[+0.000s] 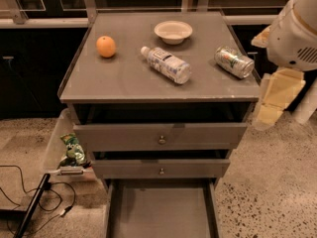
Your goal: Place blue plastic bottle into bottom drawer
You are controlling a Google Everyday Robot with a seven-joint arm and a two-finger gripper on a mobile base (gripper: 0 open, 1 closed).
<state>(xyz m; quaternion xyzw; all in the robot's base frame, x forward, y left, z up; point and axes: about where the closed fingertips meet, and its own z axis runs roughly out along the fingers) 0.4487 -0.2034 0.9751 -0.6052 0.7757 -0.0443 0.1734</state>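
- My gripper hangs off the right side of the cabinet, above the level of its top and clear of everything on it.
- I can't tell from this angle whether the claw is apart or together; it's just a pale shape against the dark.
- The bottle lies on its side near the middle of the cabinet top, white cap pointing back-left.
- The can is also on its side, over by the right edge and apart from the bottle.
- The bowl sits upright at the back, just behind the bottle.
- The orange is off to the left, well apart from the rest.
- The bottom drawer is pulled out towards me, with its grey floor showing.
- The two knobbed drawers above it are pushed nearly in.
- A green bag sits in a bin left of the cabinet, with cables on the floor beside it.
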